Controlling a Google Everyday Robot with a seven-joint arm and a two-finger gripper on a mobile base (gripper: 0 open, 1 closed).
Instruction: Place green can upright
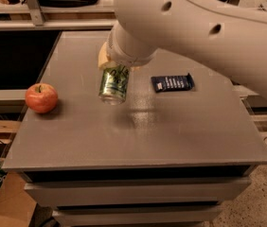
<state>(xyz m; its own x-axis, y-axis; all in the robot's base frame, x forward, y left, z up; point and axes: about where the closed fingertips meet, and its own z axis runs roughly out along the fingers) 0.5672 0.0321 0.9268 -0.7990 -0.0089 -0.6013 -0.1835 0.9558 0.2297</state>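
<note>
The green can point(113, 84), green with pale swirly print and a silver base, hangs in the air above the middle of the grey table point(138, 136), nearly upright with its base pointing down and slightly toward me. My gripper point(114, 66) comes down from the big white arm and is shut on the can's upper end. The can's top is hidden by the gripper. The can does not touch the table.
A red apple point(41, 98) sits near the table's left edge. A flat dark-blue packet point(172, 82) lies to the right of the can. The white arm point(209, 32) crosses the upper right. A cardboard box point(5, 202) stands on the floor at lower left.
</note>
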